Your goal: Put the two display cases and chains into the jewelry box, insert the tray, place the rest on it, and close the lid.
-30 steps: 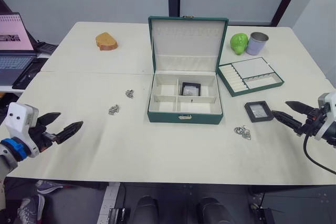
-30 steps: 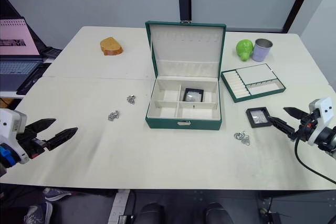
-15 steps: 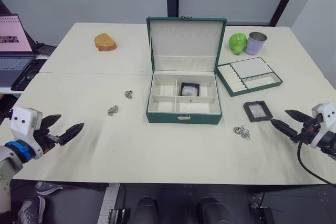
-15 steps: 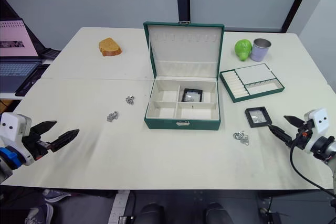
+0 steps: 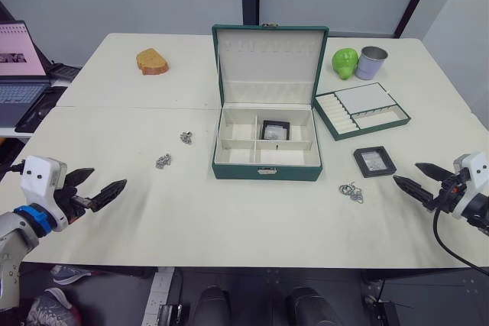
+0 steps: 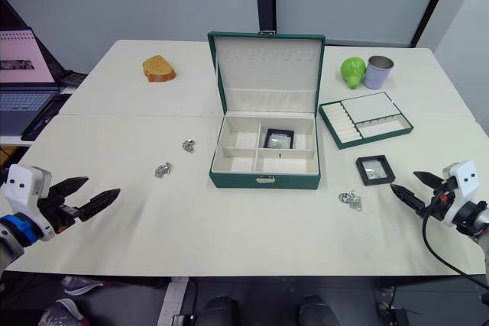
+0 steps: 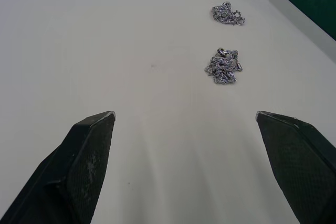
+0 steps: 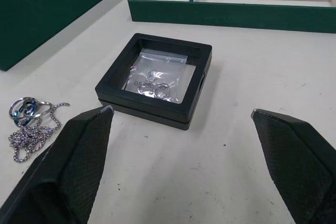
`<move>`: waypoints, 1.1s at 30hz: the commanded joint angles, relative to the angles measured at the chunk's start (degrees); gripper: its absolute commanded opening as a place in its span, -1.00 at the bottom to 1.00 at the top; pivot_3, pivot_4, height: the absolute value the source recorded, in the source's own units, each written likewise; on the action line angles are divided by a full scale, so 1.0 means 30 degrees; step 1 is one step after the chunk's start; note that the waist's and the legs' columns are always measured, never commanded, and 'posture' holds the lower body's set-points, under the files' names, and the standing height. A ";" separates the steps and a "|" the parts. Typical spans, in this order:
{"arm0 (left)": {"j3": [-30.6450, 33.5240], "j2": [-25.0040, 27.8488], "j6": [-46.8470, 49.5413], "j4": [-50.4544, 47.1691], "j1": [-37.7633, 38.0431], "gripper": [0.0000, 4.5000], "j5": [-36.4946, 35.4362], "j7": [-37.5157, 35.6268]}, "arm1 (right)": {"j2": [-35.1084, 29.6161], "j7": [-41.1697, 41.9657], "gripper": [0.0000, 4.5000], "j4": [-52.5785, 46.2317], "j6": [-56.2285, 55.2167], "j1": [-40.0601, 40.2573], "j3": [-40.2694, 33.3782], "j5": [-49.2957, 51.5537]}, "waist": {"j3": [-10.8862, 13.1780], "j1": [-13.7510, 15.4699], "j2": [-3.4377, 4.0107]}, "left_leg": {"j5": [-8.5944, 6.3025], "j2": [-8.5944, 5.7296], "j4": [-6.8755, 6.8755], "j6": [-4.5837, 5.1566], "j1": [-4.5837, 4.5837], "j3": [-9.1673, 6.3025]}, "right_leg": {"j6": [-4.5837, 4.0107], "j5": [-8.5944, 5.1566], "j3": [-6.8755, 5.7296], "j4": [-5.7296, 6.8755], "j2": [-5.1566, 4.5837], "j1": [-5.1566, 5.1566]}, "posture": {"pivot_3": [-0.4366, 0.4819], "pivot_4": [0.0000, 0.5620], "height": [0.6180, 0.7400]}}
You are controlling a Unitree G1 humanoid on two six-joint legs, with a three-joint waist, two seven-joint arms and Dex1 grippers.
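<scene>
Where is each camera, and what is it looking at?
Head eyes: both look down over the table at the open jewelry box, with left gripper and right gripper showing.
Left wrist: looks along its open fingers at two chain heaps.
Right wrist: looks along its open fingers at a display case, which the head eyes also show.

left gripper (image 5: 93,188): fingers spread, empty, low at left | right gripper (image 5: 419,179): fingers spread, empty, low at right
</scene>
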 commanded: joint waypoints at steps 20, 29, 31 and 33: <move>-0.4003 -0.4832 0.1318 -0.2726 -0.3369 0.99 0.0818 0.7274 | 0.1498 0.1150 1.00 -0.8438 0.6612 -1.1211 0.8039 0.3215 | -0.0030 0.0027 -0.0056 | 0.0000 0.0007 0.0013 0.0001 -0.0030 -0.0040 | -0.0001 0.0001 -0.0034 -0.0003 -0.0010 -0.0017 | -0.05 -0.47 1.00; -0.4563 -0.6169 0.0806 -0.1245 -0.4319 0.99 0.1905 0.9408 | 0.2901 0.1482 1.00 -0.7451 0.6186 -1.2544 0.9129 0.2253 | -0.0035 0.0000 -0.0063 | 0.0001 0.0014 0.0013 0.0000 -0.0026 -0.0046 | -0.0001 0.0001 -0.0046 0.0007 -0.0007 -0.0020 | -0.05 -0.47 1.00; -0.4802 -0.6294 0.0517 -0.0719 -0.4522 0.99 0.2138 0.9517 | 0.3051 0.1474 1.00 -0.7364 0.6174 -1.2608 0.9051 0.2192 | -0.0035 0.0002 -0.0063 | 0.0001 0.0012 0.0012 0.0000 -0.0028 -0.0043 | -0.0002 0.0001 -0.0042 0.0007 -0.0007 -0.0023 | -0.05 -0.47 1.00; -0.4929 -0.6409 0.0299 -0.0358 -0.4747 0.99 0.2209 0.9534 | 0.3158 0.1447 1.00 -0.7363 0.6212 -1.2652 0.8971 0.2195 | -0.0035 -0.0001 -0.0063 | 0.0001 0.0010 0.0012 0.0000 -0.0027 -0.0043 | -0.0002 0.0001 -0.0042 0.0005 -0.0009 -0.0021 | -0.05 -0.47 1.00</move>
